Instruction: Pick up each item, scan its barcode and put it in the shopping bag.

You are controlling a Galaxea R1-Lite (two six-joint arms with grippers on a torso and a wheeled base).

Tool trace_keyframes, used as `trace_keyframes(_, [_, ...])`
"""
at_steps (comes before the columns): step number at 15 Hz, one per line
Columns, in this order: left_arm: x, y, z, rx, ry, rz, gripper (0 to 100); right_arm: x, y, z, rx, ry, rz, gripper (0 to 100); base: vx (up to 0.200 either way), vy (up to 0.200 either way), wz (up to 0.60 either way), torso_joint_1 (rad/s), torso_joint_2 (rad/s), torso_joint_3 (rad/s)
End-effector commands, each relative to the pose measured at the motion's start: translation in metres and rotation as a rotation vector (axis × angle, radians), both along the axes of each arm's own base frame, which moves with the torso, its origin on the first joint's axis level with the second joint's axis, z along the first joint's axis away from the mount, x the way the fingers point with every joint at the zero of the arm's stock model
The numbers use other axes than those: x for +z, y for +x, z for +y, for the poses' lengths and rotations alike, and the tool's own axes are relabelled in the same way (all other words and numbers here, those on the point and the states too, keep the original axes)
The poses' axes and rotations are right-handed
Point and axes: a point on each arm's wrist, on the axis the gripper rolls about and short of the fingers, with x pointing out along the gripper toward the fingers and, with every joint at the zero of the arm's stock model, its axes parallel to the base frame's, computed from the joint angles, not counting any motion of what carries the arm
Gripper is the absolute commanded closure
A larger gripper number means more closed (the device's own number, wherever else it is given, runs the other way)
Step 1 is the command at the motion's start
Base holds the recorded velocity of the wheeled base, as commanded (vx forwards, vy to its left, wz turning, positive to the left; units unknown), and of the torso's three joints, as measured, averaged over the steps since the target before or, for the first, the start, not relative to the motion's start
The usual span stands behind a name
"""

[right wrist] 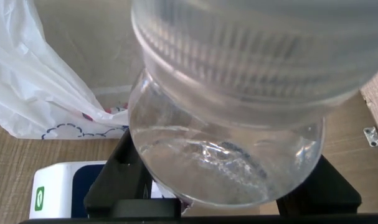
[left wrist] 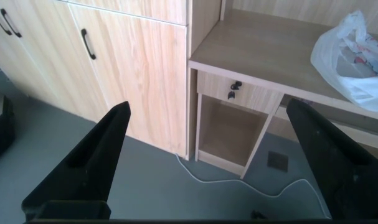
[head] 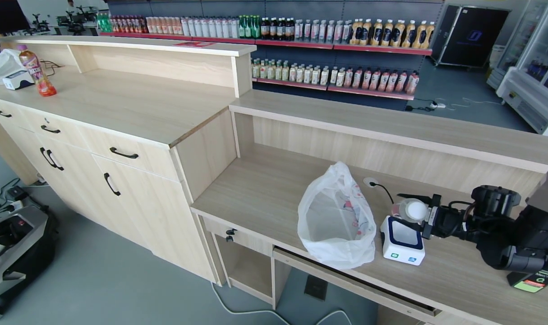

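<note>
**Right tool pinching a bottle beside the scanner, left tool spread over the floor**

Your right tool (head: 423, 212) is pinching a clear bottle (head: 409, 211). In the right wrist view its dark fingers (right wrist: 117, 183) sit on either side of the bottle's (right wrist: 232, 155) rounded body. The bottle is tilted but roughly upright in the grip, with its white cap facing up. It hangs just behind the scanner (head: 402, 239), a small white box with a dark blue face, and a little above it. You cannot tell from these views whether bottle and scanner touch.

Just beside the scanner, on the side away from your right arm, stands the shopping bag (head: 337, 216). It is thin white plastic with a faint printed pattern, and its mouth gapes open toward you. Bag and scanner both rest on the lower tabletop (head: 264, 185), close to its front edge. A black cable (head: 384, 189) runs from a round socket behind the bag.

Your left tool (left wrist: 207, 107) is spread wide and grips nothing. Its two dark fingers (left wrist: 92, 155) frame the grey floor (left wrist: 157, 180) in front of the desk, with the cabinet doors (left wrist: 132, 68) beyond it and the bag (left wrist: 357, 56) up on the tabletop, well apart from it.

Farther out, on the higher counter (head: 120, 101) to your left, a second bottle (head: 37, 72) of orange-pink drink stands upright. It is just beside another small white scanner unit (head: 16, 80) and a crumpled white bag (head: 1, 65). Across the aisle, shelves (head: 301, 29) carry rows of drink bottles.
</note>
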Motion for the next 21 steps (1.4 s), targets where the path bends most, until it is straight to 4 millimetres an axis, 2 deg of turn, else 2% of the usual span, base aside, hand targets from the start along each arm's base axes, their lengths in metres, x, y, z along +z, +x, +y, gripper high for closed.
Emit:
trace_keyframes(1, [0.0, 0.0, 0.0, 0.001, 0.0, 0.001, 0, -0.007, 0.001, 0.001, 0.003, 0.003, 0.015, 100, 0.0, 0.0, 0.0, 0.0, 0.0, 0.0])
trace_keyframes(9, [0.0, 0.0, 0.0, 0.001, 0.0, 0.001, 0, -0.011, 0.01, 0.0, 0.003, 0.012, 0.012, 100, 0.0, 0.0, 0.0, 0.0, 0.0, 0.0])
trace_keyframes(16, [0.0, 0.0, 0.0, 0.001, 0.0, 0.001, 0, -0.008, 0.009, 0.002, 0.006, 0.022, 0.02, 100, 0.0, 0.0, 0.0, 0.0, 0.0, 0.0])
trace_keyframes(19, [0.0, 0.0, 0.0, 0.001, 0.0, 0.001, 0, 0.004, 0.009, 0.002, 0.0, 0.051, 0.026, 100, 0.0, 0.0, 0.0, 0.0, 0.0, 0.0])
trace_keyframes(21, [0.0, 0.0, 0.0, 0.001, 0.0, 0.001, 0, 0.022, 0.008, 0.002, -0.017, 0.105, 0.047, 100, 0.0, 0.0, 0.0, 0.0, 0.0, 0.0])
